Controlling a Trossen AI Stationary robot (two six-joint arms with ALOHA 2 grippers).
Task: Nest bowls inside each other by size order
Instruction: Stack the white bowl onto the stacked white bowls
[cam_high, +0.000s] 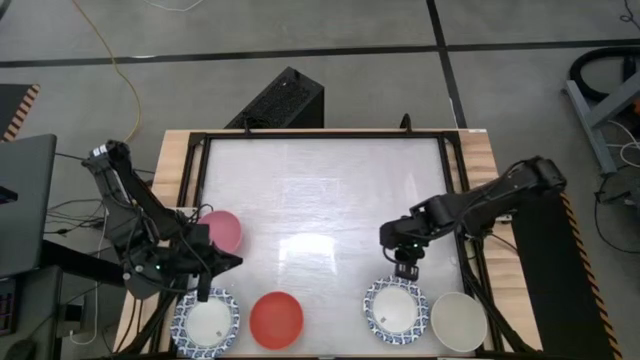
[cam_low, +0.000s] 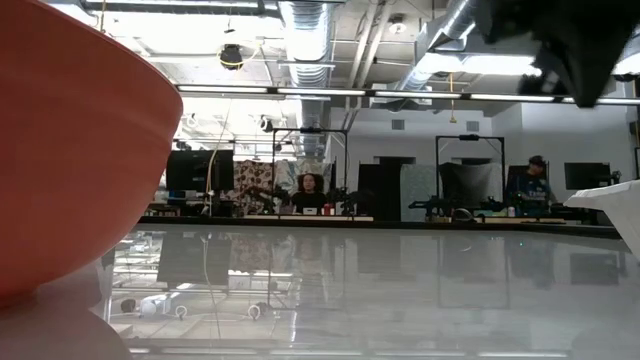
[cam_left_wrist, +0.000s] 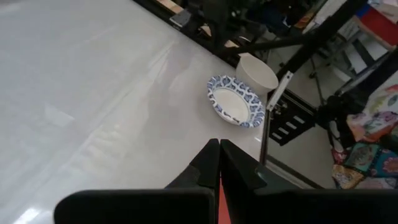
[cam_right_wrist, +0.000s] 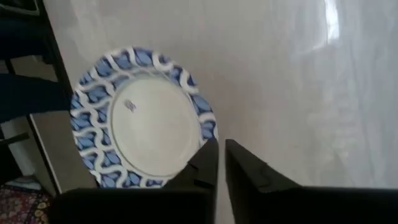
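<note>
Two blue-and-white bowls stand near the table's front edge, one at the left (cam_high: 206, 322) and one at the right (cam_high: 396, 308), which also shows in the right wrist view (cam_right_wrist: 140, 118). A red bowl (cam_high: 276, 320) stands between them. A small pink bowl (cam_high: 220, 230) stands farther back on the left, and a cream-white bowl (cam_high: 459, 321) stands at the front right. My left gripper (cam_high: 232, 263) is shut and empty, in the air between the pink bowl and the left patterned bowl. My right gripper (cam_right_wrist: 221, 152) is slightly open and empty, above the far rim of the right patterned bowl.
A black frame (cam_high: 320, 135) runs around the white table top. The middle and far part of the top (cam_high: 320, 190) is bare. The red bowl fills the left of the low view (cam_low: 60, 150). People sit at desks in the room behind (cam_low: 310, 190).
</note>
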